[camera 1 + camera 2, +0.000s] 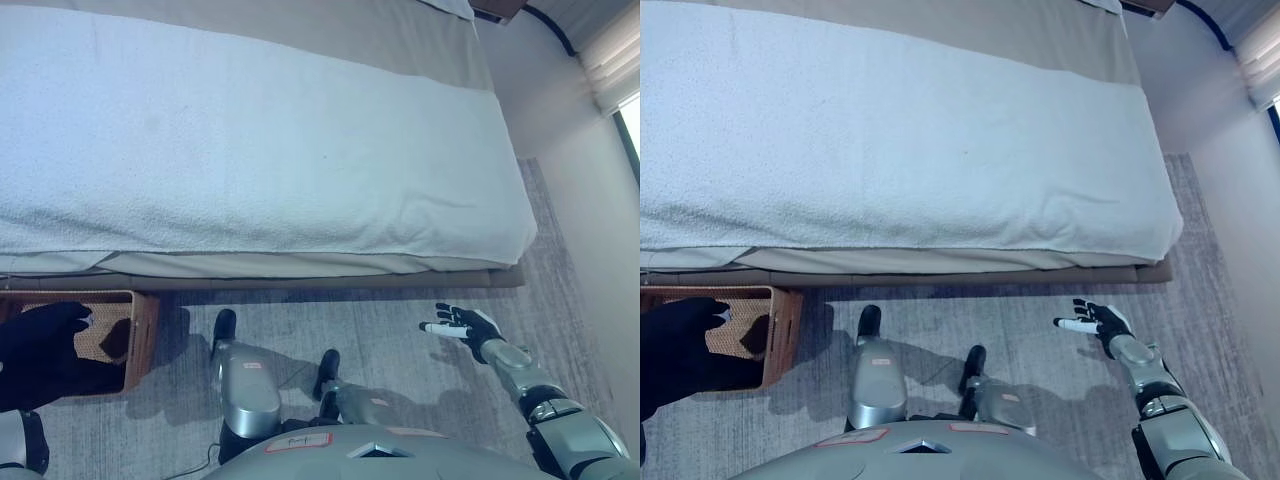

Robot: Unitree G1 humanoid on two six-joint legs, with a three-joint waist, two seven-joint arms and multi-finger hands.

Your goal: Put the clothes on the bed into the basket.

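Observation:
A black garment [42, 352] hangs bunched over the near left part of a brown woven basket [143, 335], which stands on the floor against the bed's side. My left hand is out of view, so its shape does not show. The bed [250, 150] carries only a white blanket; I see no clothes lying on it. My right hand [462, 325] hovers open above the carpet at the lower right, fingers spread, holding nothing and well away from the basket.
A grey carpet [400, 320] runs along the bed's near side. A pale wall [590, 170] and a curtain [612, 55] close off the right. A pillow corner [452, 6] shows at the top edge.

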